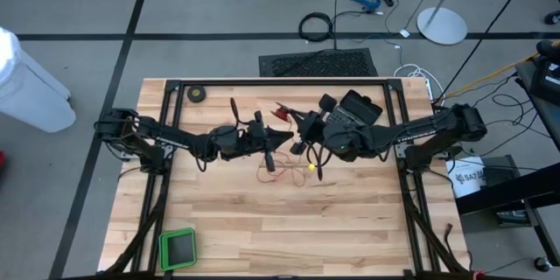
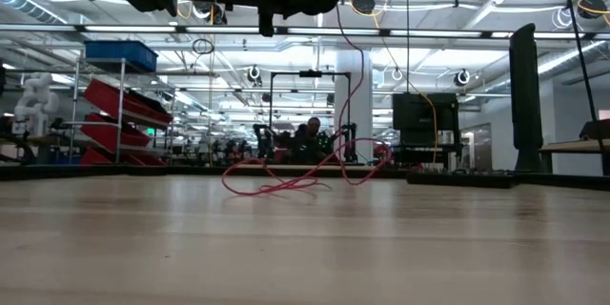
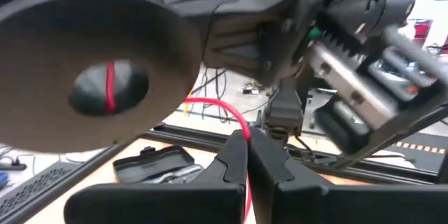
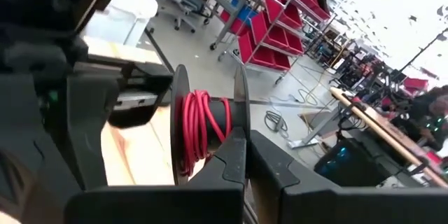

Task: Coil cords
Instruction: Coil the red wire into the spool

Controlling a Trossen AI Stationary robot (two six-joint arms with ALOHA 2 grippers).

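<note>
Wire [image 1: 278, 171] lies mid-table between both arms; tape roll [image 1: 197, 94] far-left corner; tray [image 1: 178, 248] near-left edge.

We see a pale wooden table [image 1: 262, 219]: loose red wire [image 1: 278, 173] mid-table, a black tape roll [image 1: 197, 94] near its far-left corner, a green tray [image 1: 178, 248] near-left.

Both dark arms reach from the two sides toward the middle of the counter [image 1: 262, 227] and meet there, raised above its surface. The left arm comes in from the left side, stretched almost level, and its end effector [image 1: 267, 147] has the two fingers pressed together. The right arm comes in from the right side with its wrist bent, and its end effector [image 1: 302, 140] is also closed. The two end effectors are very near each other, almost facing.
</note>
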